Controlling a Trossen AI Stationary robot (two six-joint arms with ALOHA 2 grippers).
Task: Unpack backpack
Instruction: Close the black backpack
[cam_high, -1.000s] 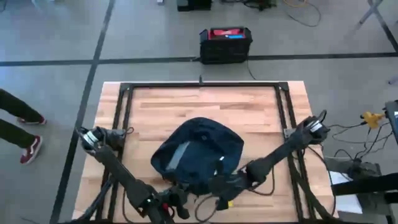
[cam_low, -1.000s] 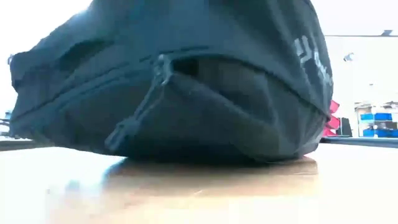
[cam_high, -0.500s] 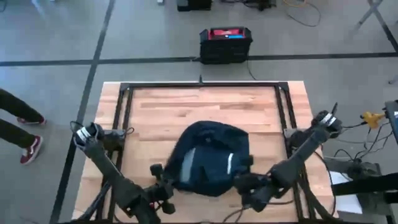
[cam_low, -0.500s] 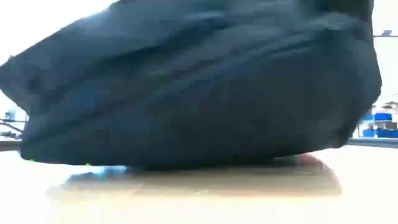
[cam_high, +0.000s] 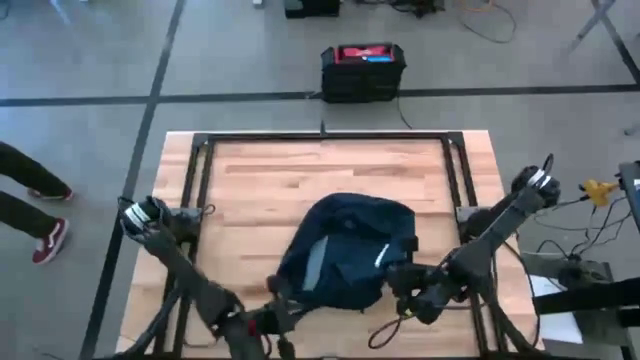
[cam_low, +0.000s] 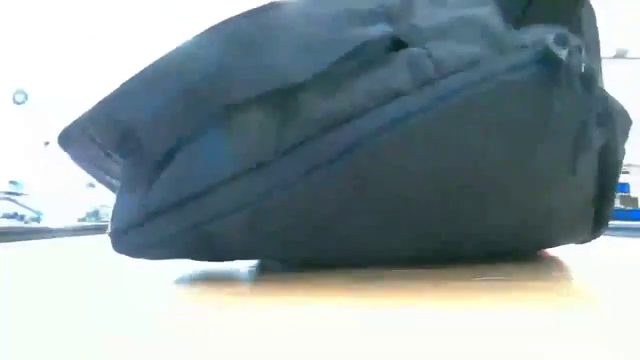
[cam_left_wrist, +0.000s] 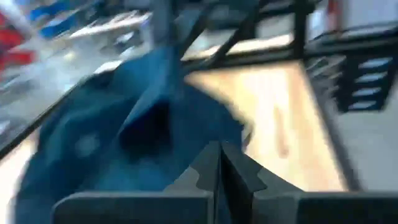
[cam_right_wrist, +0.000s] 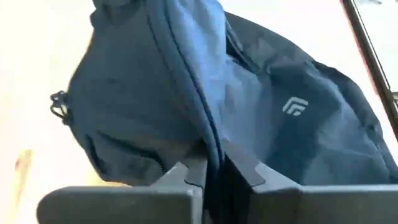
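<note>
One backpack (cam_high: 345, 262) lay on the wooden table (cam_high: 330, 175), near its front edge and between two dark arms. It was dark navy soft fabric, slumped into a low dome, with pale stripes showing along its top in the high view and a small white logo on its side in the right wrist view. A zip seam ran slantwise across the side facing the low camera. The left gripper (cam_left_wrist: 219, 163) sat just beside the bag's front left corner, its fingers pressed together with nothing between them. The right gripper (cam_right_wrist: 214, 167) pinched a fold of the bag's fabric at the right side. One rigid black box (cam_high: 363, 70) with a red top stood on the floor beyond the table. One person's legs (cam_high: 35, 200) showed at the far left, cut off by the frame. The left wrist view was blurred.
</note>
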